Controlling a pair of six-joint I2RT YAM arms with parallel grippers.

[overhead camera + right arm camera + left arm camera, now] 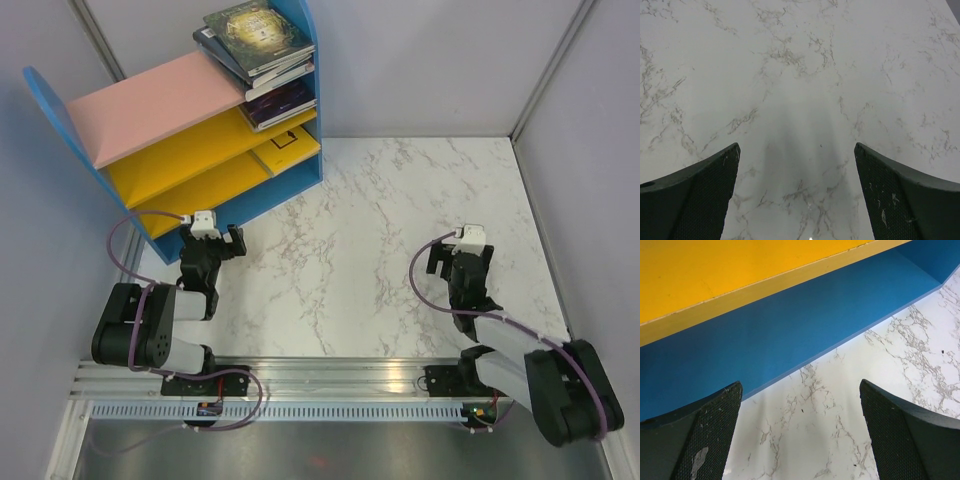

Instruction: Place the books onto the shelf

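The shelf (150, 105) stands at the back left, with blue side panels, a pink top board and two yellow boards. The books lie at its right end: a stack topped by a dark green-gold one (258, 30) on the pink board, darker ones (280, 102) on the middle board, and a yellow one (285, 145) on the lowest. My left gripper (236, 243) is open and empty just in front of the shelf; its wrist view shows the shelf's blue base (790, 325) beyond the left gripper (799, 390). Over bare marble at the right, my right gripper (460, 262) (796, 150) is open and empty.
The white marble table (350, 240) runs from the shelf to grey walls at the back and right. A metal rail (330, 375) along the near edge carries both arm bases. Purple cables loop beside each arm.
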